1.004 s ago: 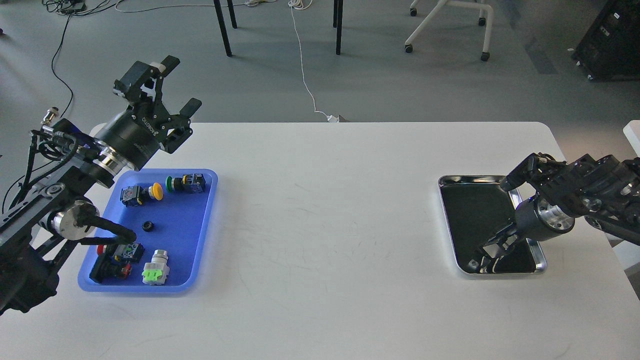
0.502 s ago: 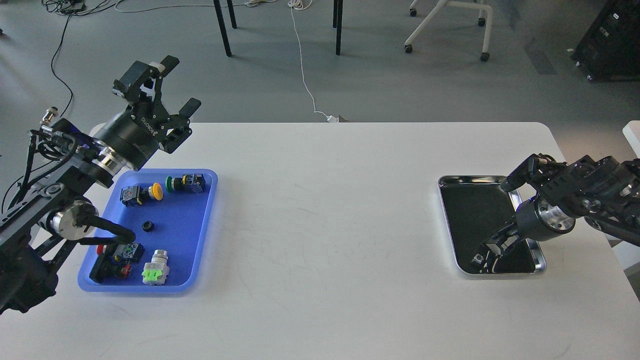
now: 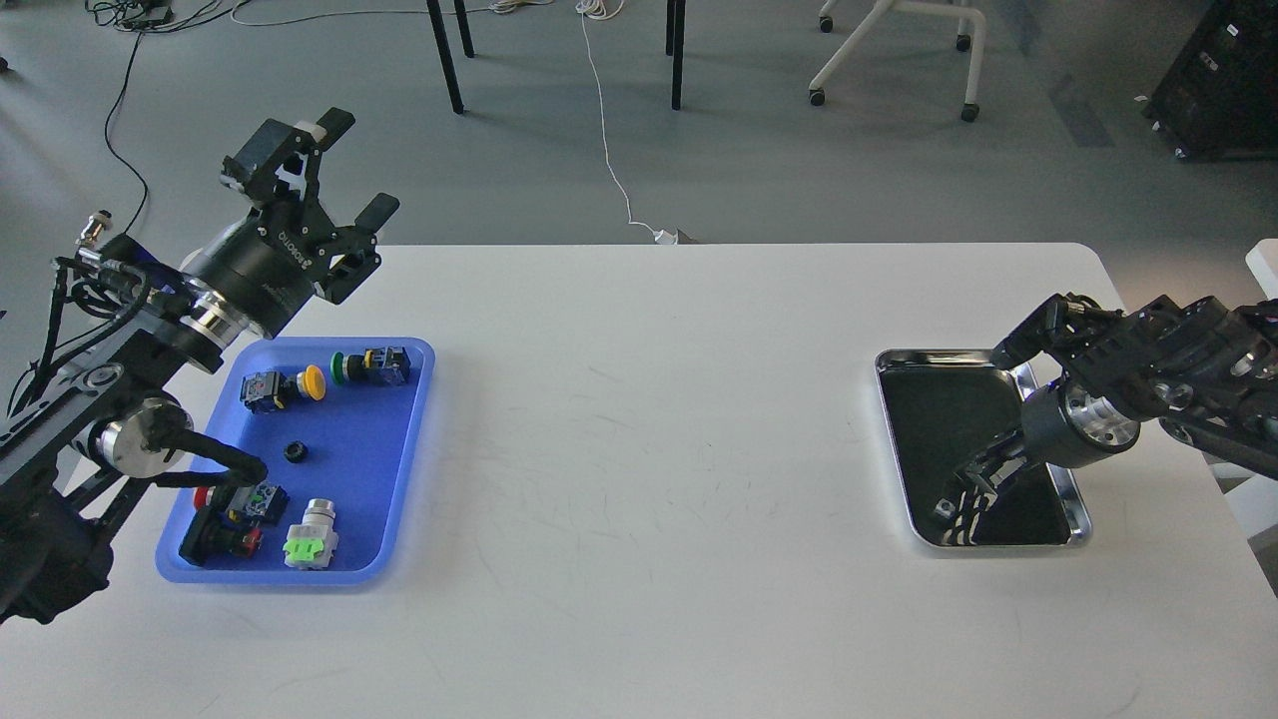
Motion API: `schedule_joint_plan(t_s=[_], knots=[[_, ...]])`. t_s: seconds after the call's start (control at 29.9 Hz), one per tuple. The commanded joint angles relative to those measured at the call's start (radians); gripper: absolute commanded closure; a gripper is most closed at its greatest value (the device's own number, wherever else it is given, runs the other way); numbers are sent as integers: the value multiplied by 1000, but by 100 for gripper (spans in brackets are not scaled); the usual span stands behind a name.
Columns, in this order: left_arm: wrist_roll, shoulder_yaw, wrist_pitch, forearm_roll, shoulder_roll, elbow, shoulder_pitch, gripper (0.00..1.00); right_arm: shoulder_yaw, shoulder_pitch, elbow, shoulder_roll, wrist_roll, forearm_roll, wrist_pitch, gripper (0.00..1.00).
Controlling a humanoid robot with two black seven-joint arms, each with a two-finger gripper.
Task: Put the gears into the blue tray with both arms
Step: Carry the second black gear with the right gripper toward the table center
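One small black gear [image 3: 294, 451] lies near the middle of the blue tray [image 3: 371, 469] at the table's left. My left gripper [image 3: 355, 166] hangs open and empty above the tray's back left corner, fingers pointing up and away. Over at the right, my right gripper [image 3: 951, 511] reaches down into the steel tray [image 3: 1000, 360] near its front edge. Its dark fingers blend with the tray's dark bottom, so I cannot tell whether they are open or hold anything. No gear shows in the steel tray.
Several push-button switches share the blue tray: a yellow one [image 3: 311, 380], a green one [image 3: 346, 365], a red one [image 3: 222, 527] and a light green one [image 3: 309, 539]. The white table [image 3: 649, 449] spans both trays. Chair legs and cables stand on the floor beyond.
My right gripper has shifted slightly left and its wrist has risen a little over the steel tray. The left gripper has not moved and stays open.
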Motion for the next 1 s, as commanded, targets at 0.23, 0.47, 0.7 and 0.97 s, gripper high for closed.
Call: schedule_joint_plan(t_s=[0.23, 0.47, 0.7, 0.97], knots=[[0, -2, 0, -9, 3, -1, 0, 2, -9, 215, 118, 82, -1, 205, 13, 81], [2, -3, 0, -11, 1, -3, 0, 2, -82, 253, 21, 332, -1, 277, 13, 81], [0, -8, 2, -11, 0, -3, 0, 2, -156, 239, -98, 550, -1, 389, 13, 80], [0, -8, 2, -11, 0, -3, 0, 2, -203, 190, -146, 635, -1, 443, -20, 79]])
